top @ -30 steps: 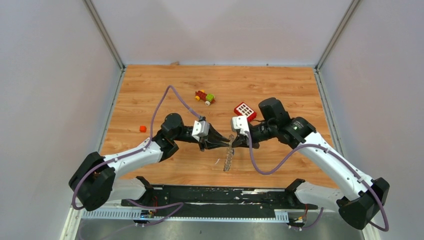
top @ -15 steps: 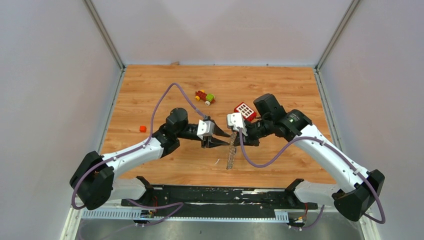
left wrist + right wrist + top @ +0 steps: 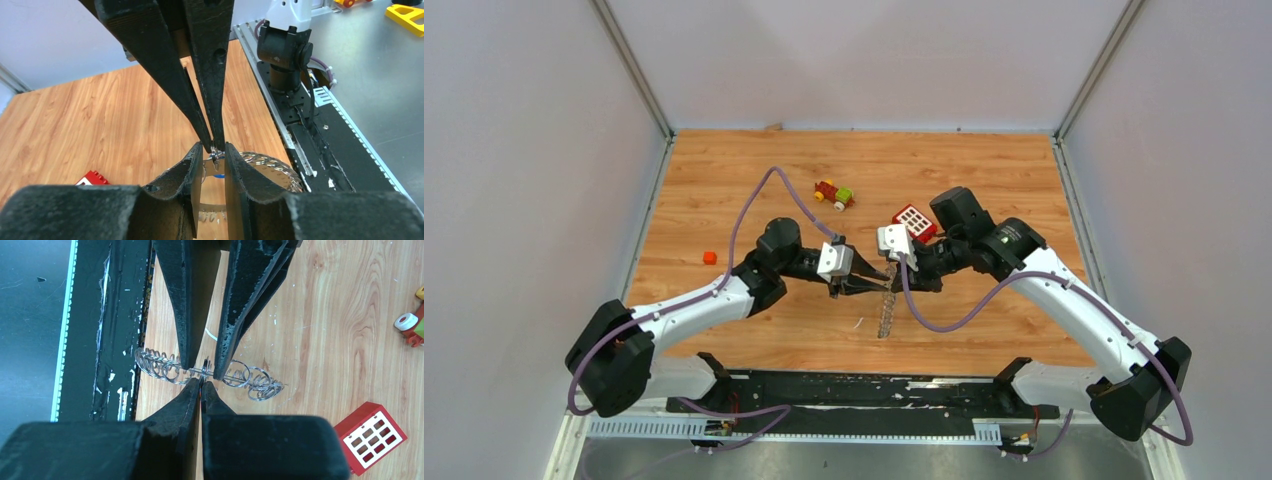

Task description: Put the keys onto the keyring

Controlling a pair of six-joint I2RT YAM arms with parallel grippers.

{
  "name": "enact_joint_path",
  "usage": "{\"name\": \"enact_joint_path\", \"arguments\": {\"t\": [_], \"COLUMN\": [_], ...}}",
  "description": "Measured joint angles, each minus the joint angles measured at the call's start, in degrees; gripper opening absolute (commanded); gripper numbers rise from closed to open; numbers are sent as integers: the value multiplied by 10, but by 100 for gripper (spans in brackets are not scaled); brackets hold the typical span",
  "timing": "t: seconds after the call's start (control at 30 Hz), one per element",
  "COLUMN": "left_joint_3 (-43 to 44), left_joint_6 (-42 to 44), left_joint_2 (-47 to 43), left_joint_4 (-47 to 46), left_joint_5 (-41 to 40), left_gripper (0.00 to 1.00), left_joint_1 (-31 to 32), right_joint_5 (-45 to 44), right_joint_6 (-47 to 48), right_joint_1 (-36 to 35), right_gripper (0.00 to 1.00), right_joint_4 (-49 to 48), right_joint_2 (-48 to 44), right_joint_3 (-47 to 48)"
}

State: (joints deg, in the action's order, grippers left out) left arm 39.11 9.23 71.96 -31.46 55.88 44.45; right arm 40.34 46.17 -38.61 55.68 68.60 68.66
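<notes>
The keyring (image 3: 885, 312) hangs edge-on between both grippers above the wood table (image 3: 984, 180). In the right wrist view it is a silver coil of round loops; in the left wrist view it curves behind my fingers (image 3: 272, 165). My left gripper (image 3: 882, 283) (image 3: 214, 150) has its fingers a narrow gap apart, around but not clamping a flat metal part of the ring. My right gripper (image 3: 896, 283) (image 3: 201, 382) is shut tip to tip on a thin small key at the ring. A blue bit (image 3: 218, 176) shows just below its tips. The dark key is not identifiable.
A red block with white squares (image 3: 914, 220) (image 3: 372, 437) lies just behind the right wrist. A small red-yellow-green toy (image 3: 834, 194) sits farther back. An orange cube (image 3: 709, 257) lies at the left. The black base rail (image 3: 854, 385) runs along the near edge.
Over the last second both grippers barely moved, with the ring still hanging between them. In the last half second almost nothing moved.
</notes>
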Motion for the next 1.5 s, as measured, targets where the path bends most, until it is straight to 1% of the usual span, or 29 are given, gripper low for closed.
{"name": "enact_joint_path", "arguments": {"t": [0.13,0.2,0.4,0.83,1.07,1.13,1.2,1.23,1.3,1.37,1.5], "left_joint_3": [0,0,0,0,0,0,0,0,0,0,0], "left_joint_6": [0,0,0,2,3,3,3,3,4,7,12], "left_joint_2": [2,3,3,5,5,5,6,6,6,6,6], "left_joint_4": [-3,-3,-1,4,4,4,4,4,4,5,12], "left_joint_5": [2,2,2,2,2,1,0,0,0,0,2], "left_gripper": [29,27,18,22,10,5,4,5,12,16,17], "left_joint_1": [4,5,5,8,8,8,8,8,8,8,9], "right_joint_5": [0,0,0,1,2,2,2,2,2,2,1], "right_joint_6": [-2,-4,-8,-11,-11,-11,-11,-11,-11,-11,-11], "right_joint_1": [0,0,0,0,0,0,0,-1,-1,-1,-1], "right_gripper": [0,0,0,0,0,0,0,0,0,0,0], "right_joint_4": [0,0,0,0,0,0,1,2,2,2,2], "right_joint_2": [0,0,0,0,0,0,0,0,0,0,-1], "right_joint_3": [0,0,0,0,0,0,0,0,0,0,0]}}
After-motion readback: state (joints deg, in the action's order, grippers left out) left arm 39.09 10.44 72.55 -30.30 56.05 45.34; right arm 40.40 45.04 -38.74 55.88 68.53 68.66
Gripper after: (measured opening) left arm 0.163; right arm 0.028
